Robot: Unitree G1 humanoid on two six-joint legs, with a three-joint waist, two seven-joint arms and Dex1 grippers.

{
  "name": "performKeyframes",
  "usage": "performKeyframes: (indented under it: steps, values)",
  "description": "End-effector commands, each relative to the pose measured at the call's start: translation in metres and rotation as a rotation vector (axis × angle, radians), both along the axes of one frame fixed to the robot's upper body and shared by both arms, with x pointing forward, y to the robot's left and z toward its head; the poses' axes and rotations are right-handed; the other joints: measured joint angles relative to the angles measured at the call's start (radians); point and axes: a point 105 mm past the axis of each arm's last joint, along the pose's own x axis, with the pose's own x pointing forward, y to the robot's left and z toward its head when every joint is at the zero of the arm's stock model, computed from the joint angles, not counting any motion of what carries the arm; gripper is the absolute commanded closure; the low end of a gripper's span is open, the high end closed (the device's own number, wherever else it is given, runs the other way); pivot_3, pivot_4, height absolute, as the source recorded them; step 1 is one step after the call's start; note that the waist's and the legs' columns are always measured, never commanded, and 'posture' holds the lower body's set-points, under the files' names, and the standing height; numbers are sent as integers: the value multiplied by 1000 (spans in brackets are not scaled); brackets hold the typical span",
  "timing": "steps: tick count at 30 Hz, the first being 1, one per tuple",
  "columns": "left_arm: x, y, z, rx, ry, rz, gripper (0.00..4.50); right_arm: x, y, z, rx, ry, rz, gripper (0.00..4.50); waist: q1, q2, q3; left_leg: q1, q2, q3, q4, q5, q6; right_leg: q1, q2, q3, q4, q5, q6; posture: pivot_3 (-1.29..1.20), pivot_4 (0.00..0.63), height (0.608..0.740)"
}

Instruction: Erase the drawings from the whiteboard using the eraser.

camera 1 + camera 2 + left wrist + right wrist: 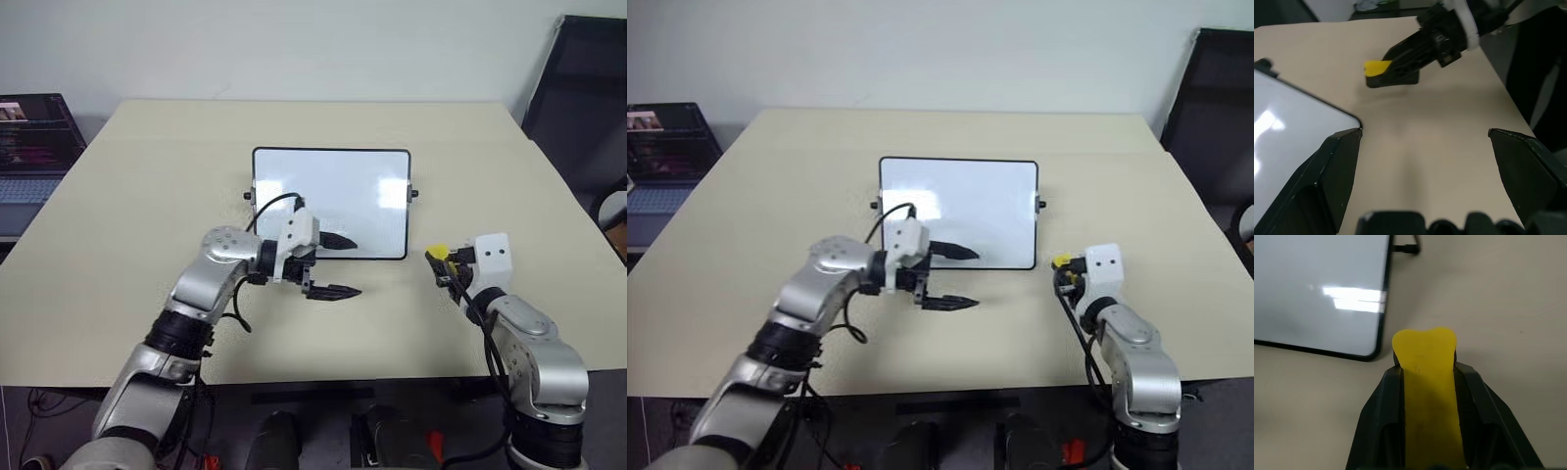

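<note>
The whiteboard (331,196) stands in the middle of the table, its surface plain white with a patch of glare; the drawings are out of view. My left gripper (351,266) hangs open at the board's near edge, pointing right, one finger over the board's frame and the other over the table in front. To the right of the board, my right gripper (441,262) is shut on the yellow eraser (1424,352), whose end sticks out past the fingertips. From the left wrist I see that eraser (1376,67) held just above the tabletop, apart from the board's corner (1352,120).
The beige table (147,235) has bare room on both sides of the board and behind it. A laptop (34,137) stands off its left edge. A black chair (578,88) is at the back right.
</note>
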Motion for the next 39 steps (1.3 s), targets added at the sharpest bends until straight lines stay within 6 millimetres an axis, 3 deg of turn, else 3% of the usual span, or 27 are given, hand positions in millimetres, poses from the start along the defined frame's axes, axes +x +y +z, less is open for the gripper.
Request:
performKeyframes:
  steps: [1,8,18,28,33,36,39]
  values:
    - [2,-9,2,12,-44,-57,0,11,-7,9,9,-45,-72,3503,-1,0,0,0,0,0,0,0,0,0,1,0,0,0,0,0,150,740]
    - [5,-24,2,7,-65,-92,0,30,-13,1,12,-28,-109,3503,0,0,0,-2,0,-1,-1,0,0,0,0,0,-1,0,0,0,150,740]
    - [2,-24,8,4,-79,-97,0,37,-29,-3,42,-34,-190,3503,0,0,0,-2,0,-1,-1,0,0,0,0,0,-1,0,0,0,150,740]
    - [4,-21,9,-4,-80,-45,0,43,-25,2,84,-79,-178,14,0,0,0,-2,1,-1,-1,0,0,0,0,0,-1,0,0,0,150,740]
    - [20,-7,19,-91,-77,125,0,39,-8,39,37,-253,-58,14,-1,0,0,-2,1,-1,-1,0,0,0,0,0,-1,0,0,0,150,740]
    - [27,6,27,-168,-77,258,0,25,0,50,-28,-313,24,14,0,0,0,-2,1,-1,-1,0,0,0,0,0,-1,0,0,0,150,740]
    - [28,29,33,-277,-77,466,0,-2,13,59,-43,-400,108,14,1,0,0,-2,2,-3,-1,0,0,0,-1,-1,-1,0,0,0,150,740]
